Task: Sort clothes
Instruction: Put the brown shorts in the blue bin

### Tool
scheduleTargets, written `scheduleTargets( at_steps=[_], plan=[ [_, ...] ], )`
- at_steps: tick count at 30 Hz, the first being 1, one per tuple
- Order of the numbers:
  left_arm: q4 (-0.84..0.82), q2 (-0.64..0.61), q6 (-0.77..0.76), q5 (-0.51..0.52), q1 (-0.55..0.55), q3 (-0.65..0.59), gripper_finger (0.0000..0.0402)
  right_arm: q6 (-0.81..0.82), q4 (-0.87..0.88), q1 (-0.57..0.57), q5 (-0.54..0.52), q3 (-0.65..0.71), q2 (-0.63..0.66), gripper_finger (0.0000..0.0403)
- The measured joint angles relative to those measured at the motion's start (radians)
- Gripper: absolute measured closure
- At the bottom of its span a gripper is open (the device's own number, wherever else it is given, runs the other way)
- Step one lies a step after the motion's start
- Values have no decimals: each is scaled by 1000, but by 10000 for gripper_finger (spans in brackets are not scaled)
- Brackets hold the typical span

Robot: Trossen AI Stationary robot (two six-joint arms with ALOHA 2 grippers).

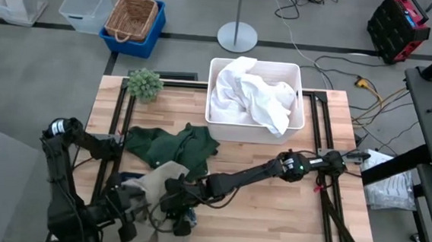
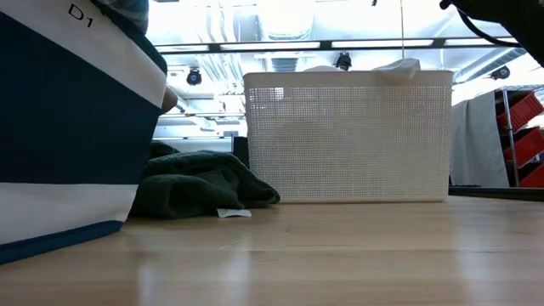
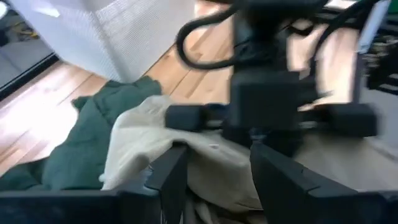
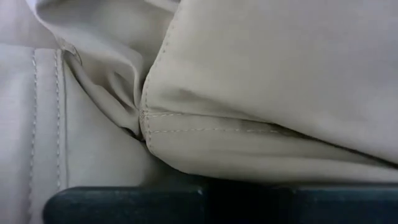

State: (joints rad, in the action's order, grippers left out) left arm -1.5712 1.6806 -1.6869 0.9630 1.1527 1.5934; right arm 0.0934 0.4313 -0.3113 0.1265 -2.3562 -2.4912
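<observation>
A khaki garment lies bunched near the table's near left, partly over a dark green garment that lies spread on the wood. White clothes fill the white bin at the far edge. My right gripper reaches across from the right and is down in the khaki garment, whose cloth fills the right wrist view. It also shows in the left wrist view. My left gripper is open at the near left, its fingers on either side of khaki cloth. My left gripper's open fingers stand level on either side of a raised fold of the khaki garment, coming from the table's near left. I cannot tell whether they touch it.
A small green plant stands at the far left corner. A navy-and-white thing stands close to the low camera and blocks that view's left. Bare wood lies to the right of the garments. Black rails run along both table sides.
</observation>
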Motion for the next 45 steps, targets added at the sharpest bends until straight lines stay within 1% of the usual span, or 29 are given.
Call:
scheduleTargets(
  at_steps=[4, 6, 11, 15, 19, 22, 25, 28, 32, 35, 40, 45],
  plan=[
    [39, 0, -91, -3, -2, -102, 248, 1, 0, -5, -7, 0, 0, 390],
    [94, 0, -132, -14, 5, -155, 248, 8, 1, -7, -7, 0, 3, 390],
    [344, -1, -136, -126, 23, -290, 248, 10, 12, -14, -14, 2, 24, 390],
    [518, -4, -128, -131, 30, -367, 249, 24, 21, -14, -14, 5, 50, 390],
    [523, -4, -154, -140, 32, -383, 249, 117, 21, -11, -12, 5, 89, 390],
    [481, -3, -181, -147, 33, -379, 249, 160, 35, -8, 3, 5, 123, 390],
    [458, -3, -169, -147, 34, -359, 248, 178, 58, -7, 4, 3, 158, 390],
    [438, -3, -114, -162, 33, -315, 248, 179, 67, -10, 5, 2, 190, 390],
    [372, -2, -93, -174, 34, -240, 248, 185, 74, -13, 4, 1, 223, 390],
    [337, -2, -53, -186, 35, -186, 248, 189, 77, -14, -17, 1, 238, 390],
    [313, -2, 7, -231, 36, -111, 248, 203, 77, -11, -25, 1, 253, 390],
    [305, -2, 58, -299, 38, -47, 248, 211, 78, -10, -25, 1, 257, 390]
  ],
)
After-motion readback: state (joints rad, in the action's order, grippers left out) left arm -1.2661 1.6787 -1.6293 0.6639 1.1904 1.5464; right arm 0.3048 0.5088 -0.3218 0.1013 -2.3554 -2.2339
